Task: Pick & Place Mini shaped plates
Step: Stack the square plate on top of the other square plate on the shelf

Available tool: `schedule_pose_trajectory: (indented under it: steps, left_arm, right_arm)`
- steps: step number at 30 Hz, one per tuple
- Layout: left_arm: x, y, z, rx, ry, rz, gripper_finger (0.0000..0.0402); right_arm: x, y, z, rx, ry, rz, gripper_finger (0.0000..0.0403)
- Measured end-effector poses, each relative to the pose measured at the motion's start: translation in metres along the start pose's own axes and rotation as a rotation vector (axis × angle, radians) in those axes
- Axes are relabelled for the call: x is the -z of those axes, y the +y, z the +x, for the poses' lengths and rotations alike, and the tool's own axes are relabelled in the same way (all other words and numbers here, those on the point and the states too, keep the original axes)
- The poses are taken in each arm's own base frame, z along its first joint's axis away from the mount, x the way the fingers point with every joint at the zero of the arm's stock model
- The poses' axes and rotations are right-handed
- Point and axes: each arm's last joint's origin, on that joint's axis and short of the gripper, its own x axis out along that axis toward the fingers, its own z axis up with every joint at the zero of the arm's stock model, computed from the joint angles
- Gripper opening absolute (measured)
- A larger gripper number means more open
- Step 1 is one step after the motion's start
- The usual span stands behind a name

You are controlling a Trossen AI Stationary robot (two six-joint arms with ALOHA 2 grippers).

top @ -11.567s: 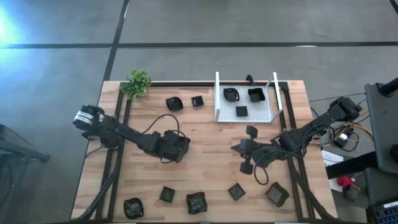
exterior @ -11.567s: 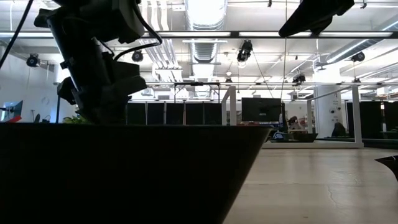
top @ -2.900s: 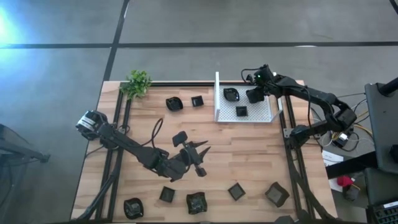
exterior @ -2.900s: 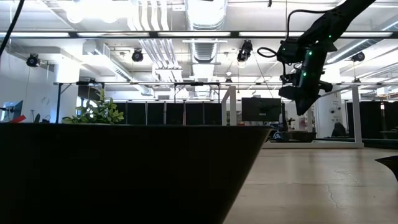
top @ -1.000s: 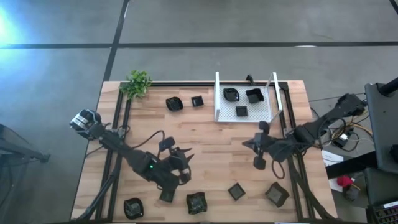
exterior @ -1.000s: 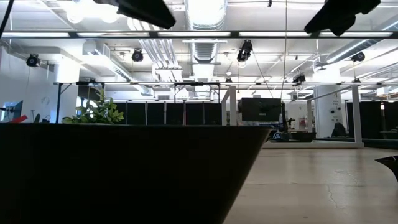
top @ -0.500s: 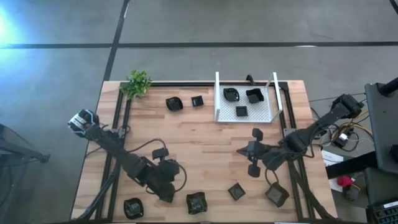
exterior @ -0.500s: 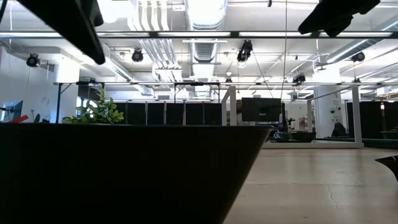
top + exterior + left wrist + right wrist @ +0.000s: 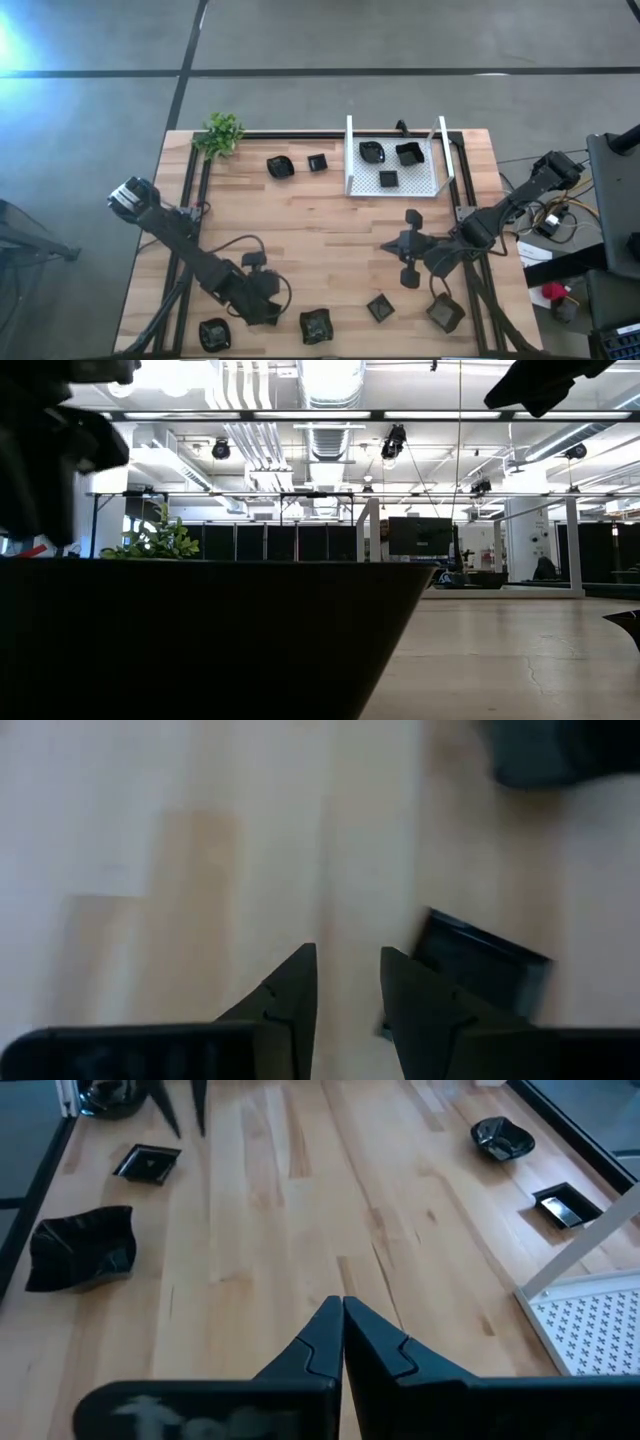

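Robotics lab or test bay in a large open industrial hall. Indicated by: exposed ceiling ducts (image 9: 325,400) and pipe runs, long strip lights (image 9: 330,415), bare polished concrete floor (image 9: 400,40) marked with dark lines. A butcher-block wooden surface (image 9: 330,225) on a black metal frame (image 9: 190,200) is seen from above, with two dark robot arms mounted at its sides and loose cabling (image 9: 555,215) by the right one. Glass partitions (image 9: 270,542) and a monitor (image 9: 420,535) are seen far behind. One small potted plant (image 9: 222,133) is set at a corner.
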Motion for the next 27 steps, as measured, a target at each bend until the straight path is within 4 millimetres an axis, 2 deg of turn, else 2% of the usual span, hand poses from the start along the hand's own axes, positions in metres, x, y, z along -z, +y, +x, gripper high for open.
schedule_pose_trajectory:
  steps: [5, 19, 27]
  left_arm:
    - [0.009, -0.001, 0.012, 0.124, 0.012, 0.035, 0.0106]
    - [0.029, 0.009, 0.027, 0.164, 0.049, 0.030, 0.0106]
    - [0.029, 0.009, 0.028, 0.169, 0.046, 0.014, 0.0106]
  right_arm:
    - [0.000, 0.000, 0.000, 0.000, 0.000, 0.000, 0.0008]
    - [0.000, 0.000, 0.000, 0.001, -0.001, 0.001, 0.0008]
    - [0.000, 0.000, 0.000, 0.001, -0.001, 0.001, 0.0008]
